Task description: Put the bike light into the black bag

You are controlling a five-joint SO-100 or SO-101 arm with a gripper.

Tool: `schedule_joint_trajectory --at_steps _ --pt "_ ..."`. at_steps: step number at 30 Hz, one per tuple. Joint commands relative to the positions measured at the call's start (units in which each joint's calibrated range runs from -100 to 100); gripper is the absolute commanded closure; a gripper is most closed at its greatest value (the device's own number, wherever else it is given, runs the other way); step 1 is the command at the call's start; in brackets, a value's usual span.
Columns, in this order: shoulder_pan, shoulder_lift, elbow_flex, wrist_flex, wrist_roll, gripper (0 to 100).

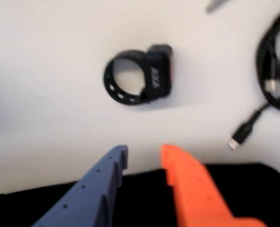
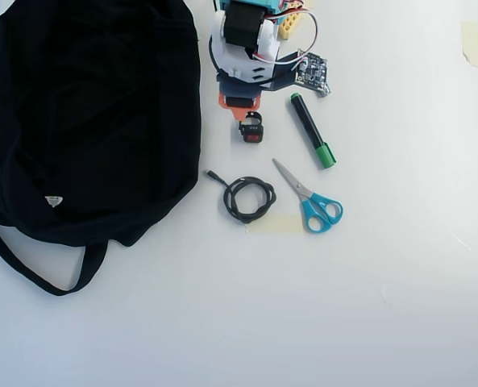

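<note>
Black bike light [image 2: 252,131] with red face, black bag [image 2: 85,113], apparently blue-and-orange end effector [image 1: 143,158].

Five loose items on my table, one of each kind.
I count one bike light [image 2: 252,130], one black bag [image 2: 85,113], one coiled cable [image 2: 249,199], one pair of scissors [image 2: 309,198], and one green-capped marker [image 2: 311,131], plus two stuck-down tape scraps [image 2: 471,42].
</note>
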Motion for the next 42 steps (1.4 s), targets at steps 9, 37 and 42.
schedule_joint_trajectory --at_steps 9,37,42 --pt "-3.80 -1.28 2.49 -0.48 -0.45 84" --pt "-5.07 7.51 8.60 -17.88 -3.81 72" --pt "-4.84 10.17 8.60 -18.91 -3.81 72"
